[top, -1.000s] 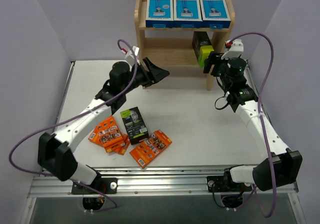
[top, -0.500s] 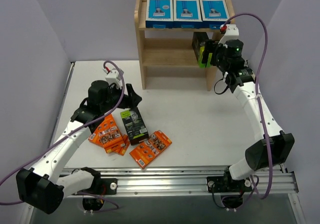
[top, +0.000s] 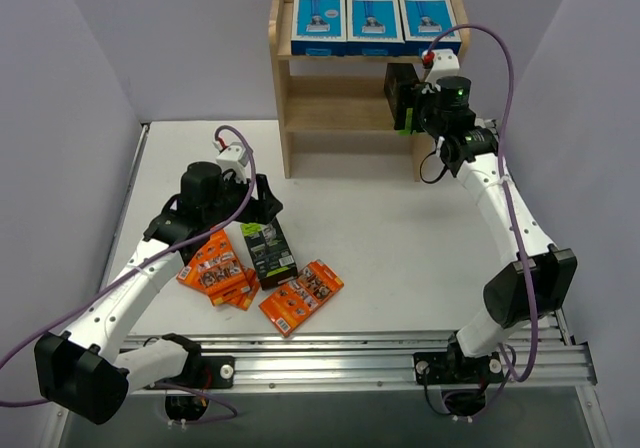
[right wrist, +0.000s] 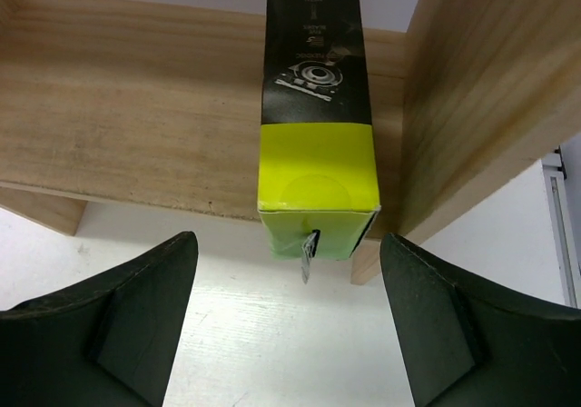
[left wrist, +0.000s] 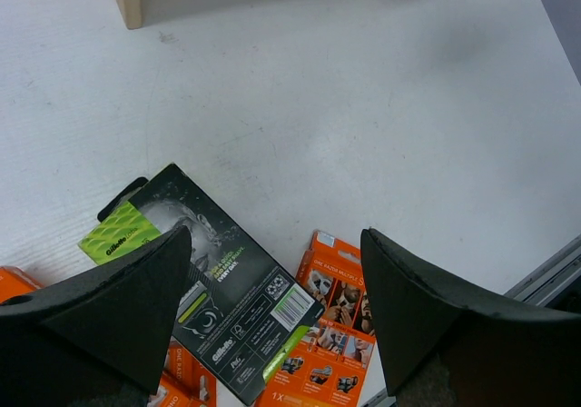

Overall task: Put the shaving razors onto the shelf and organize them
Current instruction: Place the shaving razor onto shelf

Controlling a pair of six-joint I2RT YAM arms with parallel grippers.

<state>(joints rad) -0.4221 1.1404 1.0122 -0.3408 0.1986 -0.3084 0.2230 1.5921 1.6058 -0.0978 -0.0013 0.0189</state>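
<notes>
Left gripper (left wrist: 274, 236) stands spread wide. Black-and-lime box (left wrist: 207, 280) lies flat, partly hidden behind one finger (left wrist: 113, 312); orange packs (left wrist: 331, 325) lie between the fingers.

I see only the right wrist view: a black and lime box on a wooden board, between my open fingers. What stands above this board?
Observer: Three blue-and-white boxes stand side by side on the top tier of the shelf.
Operator: What is not yet on the shelf?
Observer: A second black-and-lime box lies flat on the table, orange packs beside it.
Operator: Where is the left gripper?
Observer: The left gripper is open, over that box's far end.
</notes>
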